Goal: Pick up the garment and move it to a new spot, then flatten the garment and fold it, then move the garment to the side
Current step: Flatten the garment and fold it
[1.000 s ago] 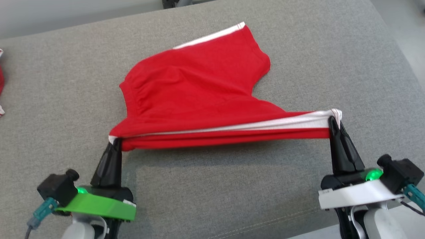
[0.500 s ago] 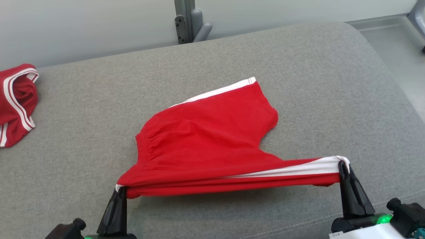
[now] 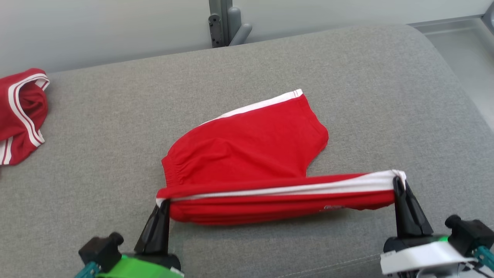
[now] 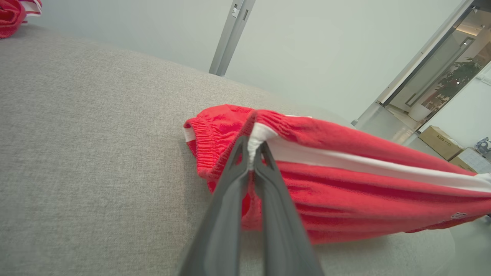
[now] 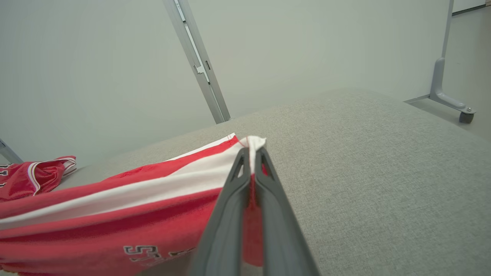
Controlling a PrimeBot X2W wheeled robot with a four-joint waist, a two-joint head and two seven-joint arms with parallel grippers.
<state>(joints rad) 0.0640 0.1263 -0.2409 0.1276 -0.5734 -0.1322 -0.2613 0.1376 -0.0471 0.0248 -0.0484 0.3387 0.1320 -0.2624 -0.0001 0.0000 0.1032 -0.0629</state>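
Observation:
A pair of red shorts (image 3: 254, 154) with a white side stripe lies partly on the grey cushion (image 3: 115, 127). Its near edge is lifted and stretched between my two grippers. My left gripper (image 3: 165, 202) is shut on the waistband corner (image 4: 255, 134) at the lower left. At the lower right, my right gripper (image 3: 398, 180) is shut on the leg-hem corner (image 5: 253, 143). The far leg of the red shorts (image 4: 345, 184) rests flat on the cushion. Printed lettering on the red shorts (image 5: 153, 230) faces the right wrist camera.
A second red garment (image 3: 19, 112) with white trim lies bunched at the cushion's far left edge. A grey metal post (image 3: 225, 21) stands behind the cushion against a pale wall. The cushion's right edge (image 3: 463, 96) drops to the floor.
My left gripper has moved right and forward, carrying the waistband corner with it, and the lifted edge is still stretched between my grippers. The camera tilted up earlier.

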